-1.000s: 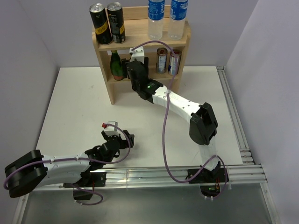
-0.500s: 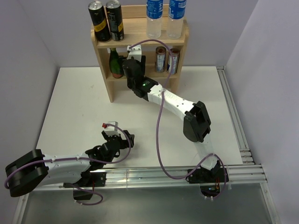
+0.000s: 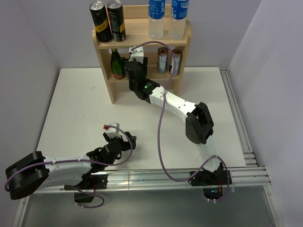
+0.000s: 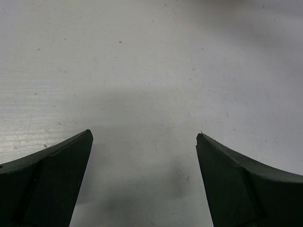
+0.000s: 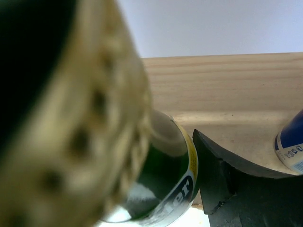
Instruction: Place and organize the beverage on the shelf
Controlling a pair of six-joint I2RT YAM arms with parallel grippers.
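The light-wood shelf (image 3: 105, 71) stands at the table's far edge. Two black cans (image 3: 100, 22) and two water bottles (image 3: 156, 19) stand on its top tier. A green bottle (image 3: 117, 64) and two slim cans (image 3: 169, 61) stand on the middle tier. My right gripper (image 3: 134, 62) reaches into the middle tier beside that bottle. In the right wrist view a green labelled bottle (image 5: 165, 184) lies against my right finger (image 5: 222, 175); the other finger is hidden by a blurred dark-and-gold shape. My left gripper (image 3: 124, 142) is open and empty over bare table (image 4: 144, 71).
The shelf's wooden back (image 5: 227, 90) is close ahead of the right gripper, with a blue-labelled container (image 5: 291, 146) at its right. White walls close in the table on both sides. A metal rail (image 3: 236, 118) runs along the right edge.
My right arm moved its gripper slightly to the left in the middle tier, mostly in the first half second. The left arm has not moved.
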